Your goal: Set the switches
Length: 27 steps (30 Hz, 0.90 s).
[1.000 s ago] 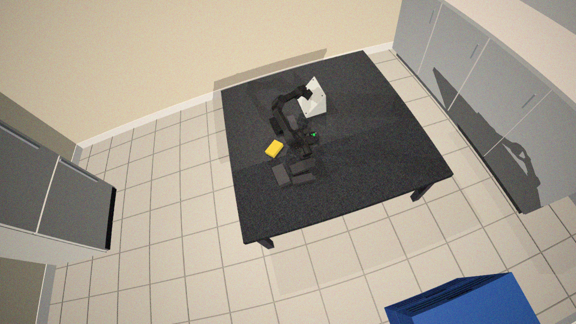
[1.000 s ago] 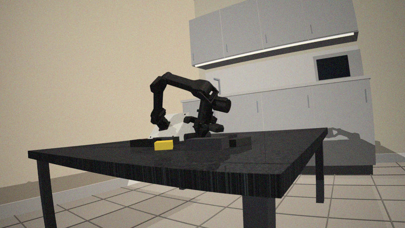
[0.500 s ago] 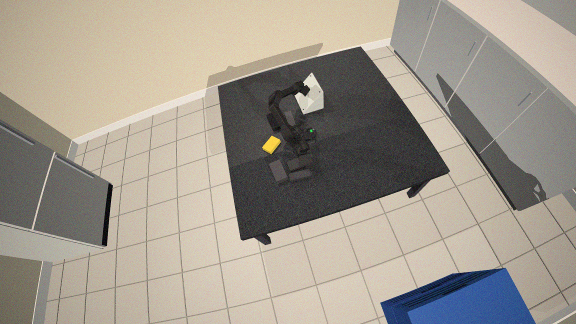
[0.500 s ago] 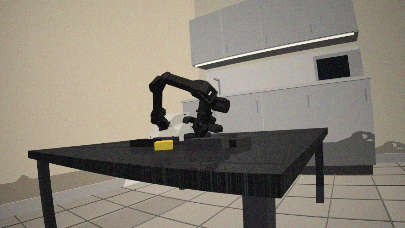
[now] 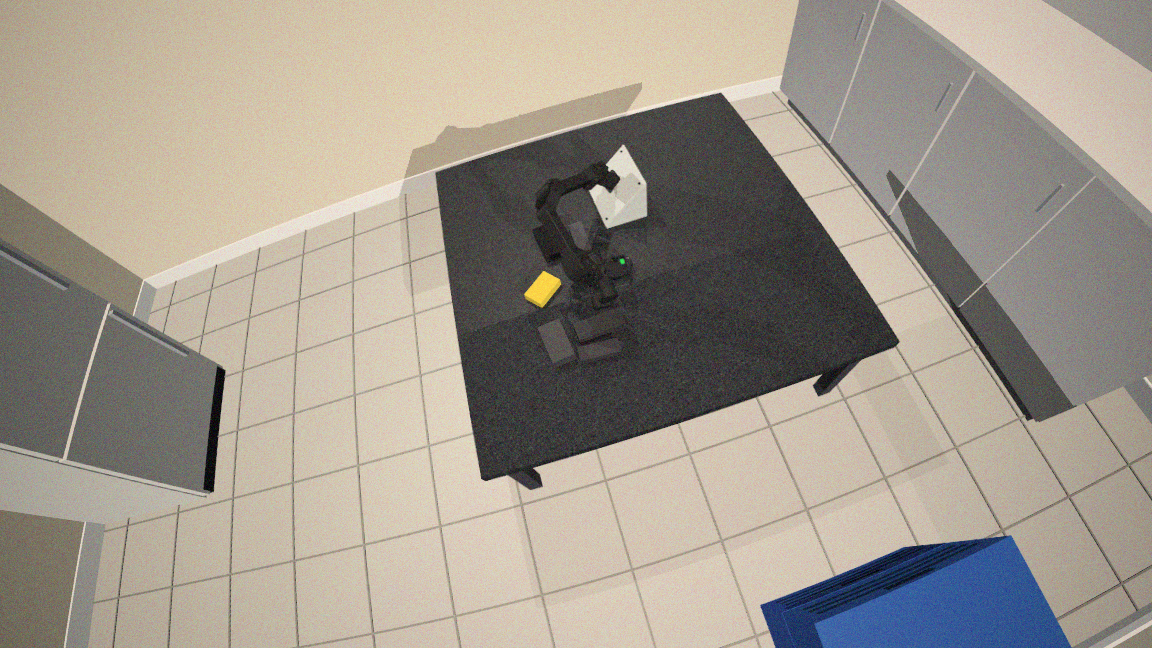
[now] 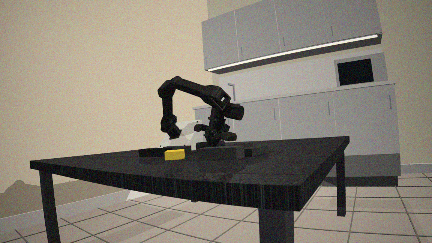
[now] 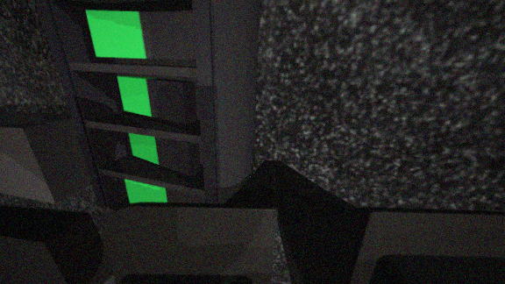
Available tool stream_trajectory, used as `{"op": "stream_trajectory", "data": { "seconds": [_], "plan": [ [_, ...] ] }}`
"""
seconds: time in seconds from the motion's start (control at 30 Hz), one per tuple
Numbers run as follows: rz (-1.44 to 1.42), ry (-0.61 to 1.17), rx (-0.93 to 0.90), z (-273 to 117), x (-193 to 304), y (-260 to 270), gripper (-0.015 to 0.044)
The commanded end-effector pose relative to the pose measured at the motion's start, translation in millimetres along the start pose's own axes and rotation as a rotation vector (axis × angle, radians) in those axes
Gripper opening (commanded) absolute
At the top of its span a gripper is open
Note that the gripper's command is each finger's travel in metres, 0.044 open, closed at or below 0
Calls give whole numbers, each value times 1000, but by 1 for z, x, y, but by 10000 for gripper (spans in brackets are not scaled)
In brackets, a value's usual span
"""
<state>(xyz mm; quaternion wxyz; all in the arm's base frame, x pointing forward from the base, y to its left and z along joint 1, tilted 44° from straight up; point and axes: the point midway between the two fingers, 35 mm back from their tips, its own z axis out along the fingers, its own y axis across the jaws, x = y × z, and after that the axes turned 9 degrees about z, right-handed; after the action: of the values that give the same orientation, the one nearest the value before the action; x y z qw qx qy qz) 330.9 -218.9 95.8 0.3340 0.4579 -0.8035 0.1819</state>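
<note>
The dark grey controller unit (image 7: 234, 88) runs down the left part of the wrist view. Four of its rockers show with green parts: the top one (image 7: 116, 35) shows the widest green face, the two below it show narrower green strips. The lowest is partly hidden by the gripper. Which ends are pressed down is hard to tell; numbers and underside label are not visible. In the top view a small green spot (image 5: 621, 261) shows beside the arm. My gripper (image 7: 271, 168) is shut and empty, its dark tips low beside the unit's right edge. The arm hides much of the unit.
A yellow block (image 5: 542, 288) (image 6: 174, 154) lies near the arm on the black bench (image 5: 725, 282) (image 6: 290, 150). Several dark grey modules are nearby, one at the left (image 5: 555, 342). A pale tilted panel (image 5: 632, 201) stands beyond. A grey block (image 7: 22, 171) is left of the unit.
</note>
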Motion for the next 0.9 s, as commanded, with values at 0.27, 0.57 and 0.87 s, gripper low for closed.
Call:
{"op": "stream_trajectory", "data": {
  "seconds": [0.27,0.57,0.87],
  "plan": [
    [-10,4,-5,4,4,14,0],
    [-11,4,-6,7,6,25,0],
    [-11,4,-6,10,7,35,0]
  ]
}}
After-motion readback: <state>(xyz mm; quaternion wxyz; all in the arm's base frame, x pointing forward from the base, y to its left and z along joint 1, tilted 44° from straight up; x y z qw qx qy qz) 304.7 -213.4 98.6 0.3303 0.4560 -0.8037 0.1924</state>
